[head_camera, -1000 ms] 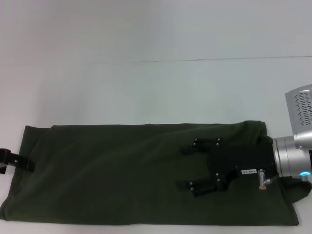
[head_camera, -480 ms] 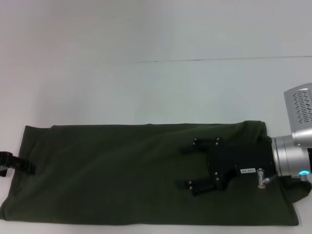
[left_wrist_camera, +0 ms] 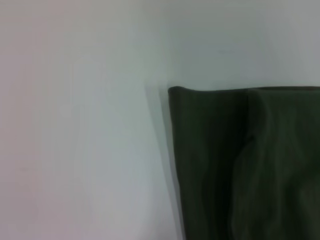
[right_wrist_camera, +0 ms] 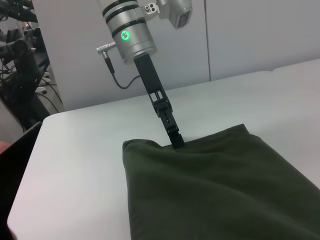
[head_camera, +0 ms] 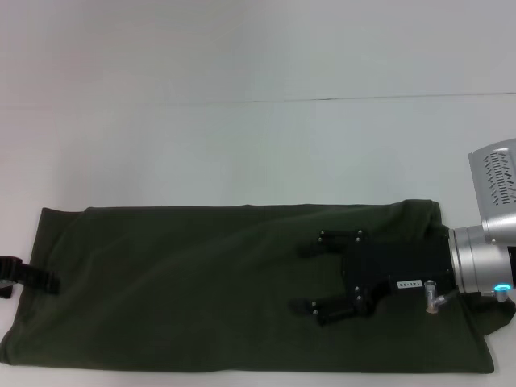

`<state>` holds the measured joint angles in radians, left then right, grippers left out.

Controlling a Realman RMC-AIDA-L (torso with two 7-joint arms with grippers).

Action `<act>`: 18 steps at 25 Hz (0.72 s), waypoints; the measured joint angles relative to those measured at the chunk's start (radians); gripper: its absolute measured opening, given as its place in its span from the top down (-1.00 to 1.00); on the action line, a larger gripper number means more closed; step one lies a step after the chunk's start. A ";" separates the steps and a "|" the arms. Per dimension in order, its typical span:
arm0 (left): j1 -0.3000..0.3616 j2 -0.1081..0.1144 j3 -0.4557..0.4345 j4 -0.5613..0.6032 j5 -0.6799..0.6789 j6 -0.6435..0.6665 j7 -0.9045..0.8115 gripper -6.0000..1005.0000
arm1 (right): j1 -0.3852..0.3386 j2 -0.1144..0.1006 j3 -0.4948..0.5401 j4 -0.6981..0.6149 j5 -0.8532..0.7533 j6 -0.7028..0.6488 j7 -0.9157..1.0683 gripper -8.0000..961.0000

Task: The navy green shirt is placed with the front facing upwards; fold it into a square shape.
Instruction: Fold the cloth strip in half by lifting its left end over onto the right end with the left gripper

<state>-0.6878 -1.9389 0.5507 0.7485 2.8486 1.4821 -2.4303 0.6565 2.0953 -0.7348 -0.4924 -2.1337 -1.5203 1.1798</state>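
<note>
1. The right pincer [head_camera: 310, 278] is seen in the head view over the right half of the navy green shirt [head_camera: 201, 282], its two black fingers spread wide apart and pointing toward the robot's left. Nothing is held between them; whether the fingertips rest on the cloth or hover just above it cannot be told.
2. The left pincer [head_camera: 36, 278] is found at the left end of the shirt, at the middle of that short edge. In the right wrist view it is shown as a thin black finger [right_wrist_camera: 170, 127] reaching down to the cloth edge. Whether its fingers are apart or closed on the fabric cannot be told.
3. The shirt is laid on the white worktop [head_camera: 258, 145], near the robot's side, as a long, narrow band stretching from left to right. No sleeves, collar or lettering are visible, so the sides are judged to be folded in already.
4. In the left wrist view only one corner of the shirt is shown, with doubled layers at its edge.
5. The lengthwise folds are judged done; the band is yet to be folded across its length so that a square is formed.
</note>
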 joint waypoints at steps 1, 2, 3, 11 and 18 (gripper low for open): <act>0.000 0.000 0.000 0.000 0.000 0.000 -0.001 -0.79 | 0.000 0.000 0.000 0.000 0.000 0.000 0.000 -0.96; -0.001 0.000 0.000 -0.002 0.000 0.000 -0.001 -0.78 | 0.000 0.000 0.000 0.000 0.000 0.000 0.001 -0.96; -0.002 0.000 0.000 -0.004 0.000 -0.001 -0.001 -0.78 | 0.000 0.000 0.000 0.000 0.000 0.001 0.003 -0.96; -0.013 0.005 -0.008 -0.035 -0.007 0.005 -0.004 -0.74 | 0.000 0.000 0.000 0.000 -0.005 0.003 0.008 -0.96; -0.023 0.010 -0.011 -0.071 -0.012 0.007 -0.024 -0.71 | -0.001 0.000 0.000 0.000 -0.005 0.002 0.011 -0.96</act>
<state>-0.7108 -1.9291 0.5396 0.6778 2.8370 1.4890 -2.4546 0.6560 2.0953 -0.7347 -0.4923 -2.1384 -1.5183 1.1906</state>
